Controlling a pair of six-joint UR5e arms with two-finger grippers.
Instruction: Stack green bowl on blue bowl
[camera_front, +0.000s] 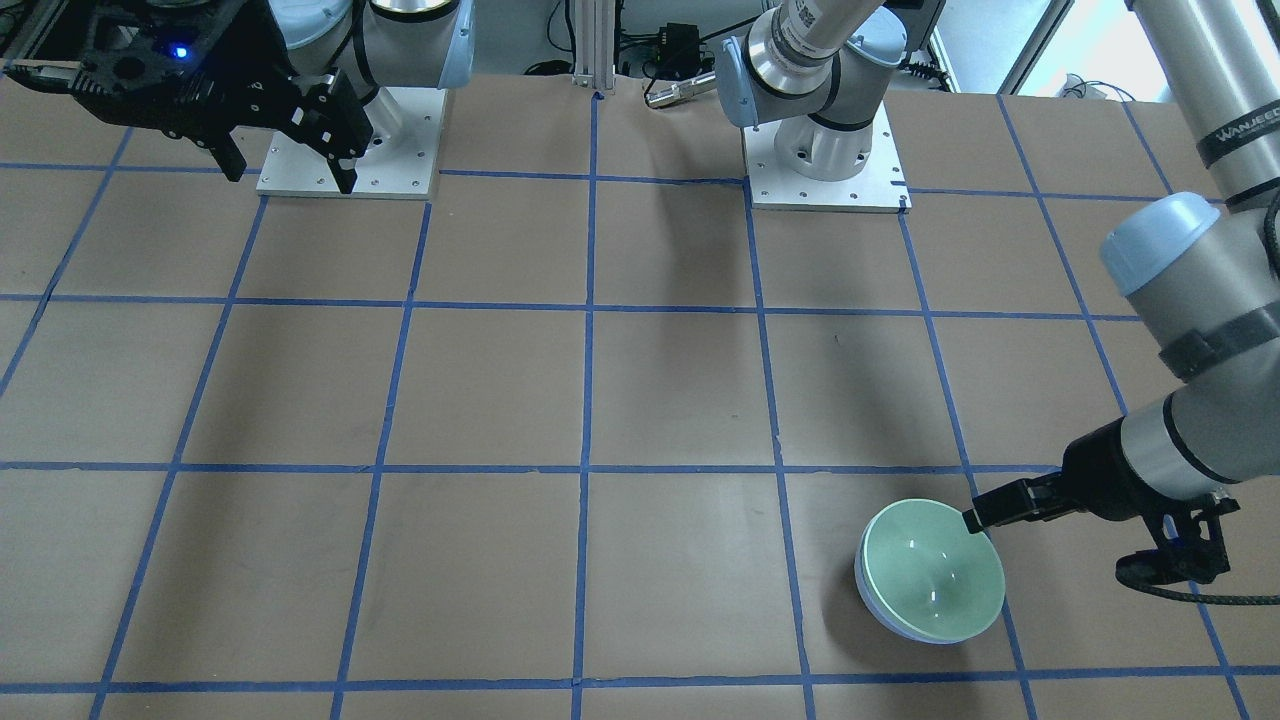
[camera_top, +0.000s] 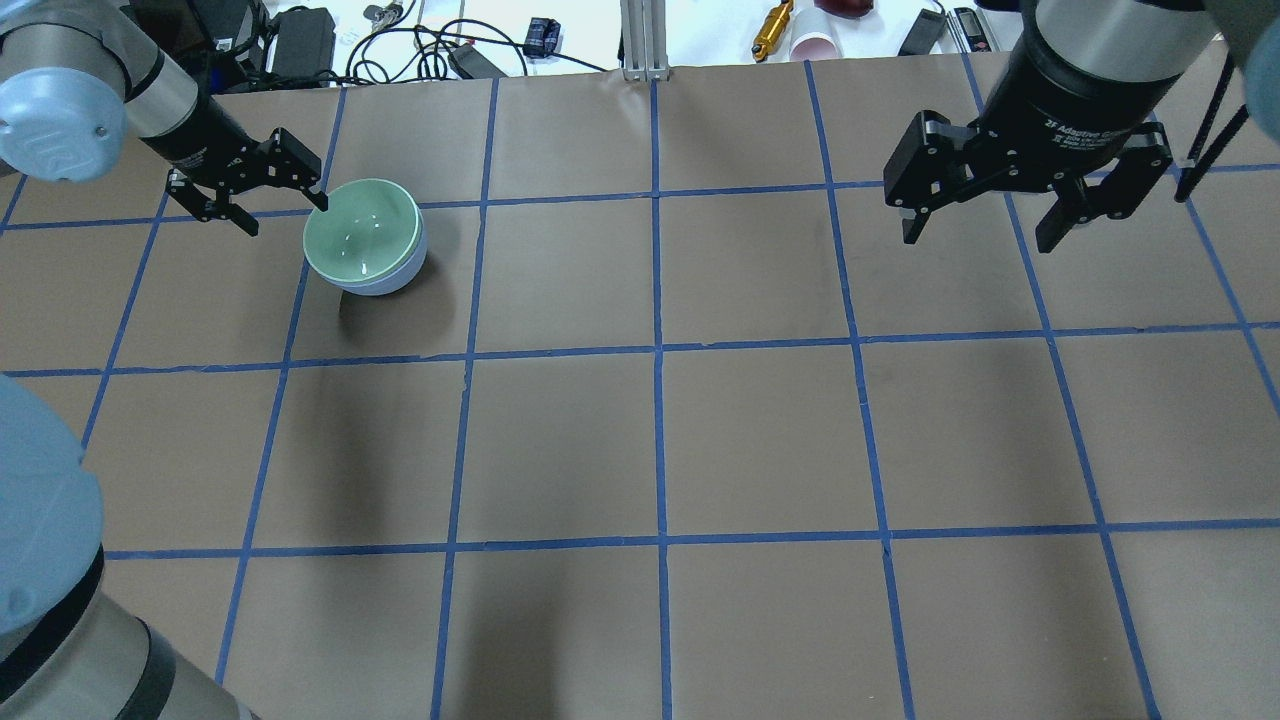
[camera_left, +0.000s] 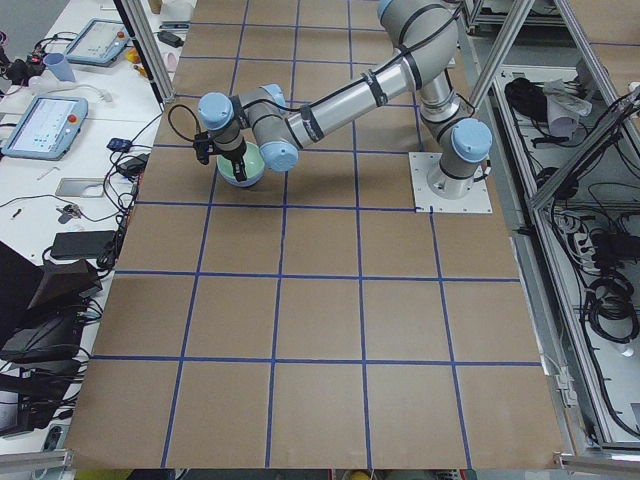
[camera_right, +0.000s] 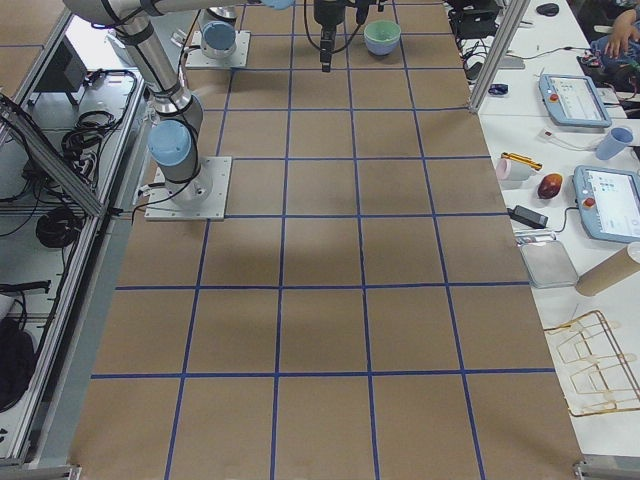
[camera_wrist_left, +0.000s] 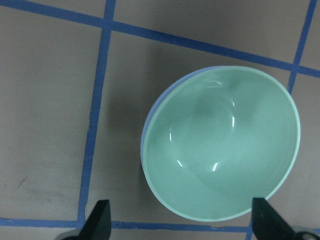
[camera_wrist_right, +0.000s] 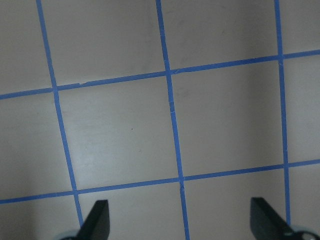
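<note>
Nesting deep, glossy green bowl (camera_top: 362, 225) in blue bowl (camera_top: 385, 284); left gripper (camera_top: 286, 218) spread above its rim, right gripper (camera_top: 976, 240) also spread.

glossy plastic green bowl (camera_wrist_left: 222, 145), matt paper-covered table (camera_top: 760, 430)

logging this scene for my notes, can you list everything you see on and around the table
green bowl: 1, pale mint green, nested inside the blue bowl, robot's far left of the table
blue bowl: 1, pale periwinkle, under the green bowl, standing on the table
table: 1, brown covering with a blue tape grid
black electronics and cables: several, mostly black, beyond the table's far edge
base plates: 2, silver, under the arms
left gripper: 1, black, open, above the bowls, fingertips clear of the green bowl's rim
right gripper: 1, black, open, above bare table on the robot's right
</note>
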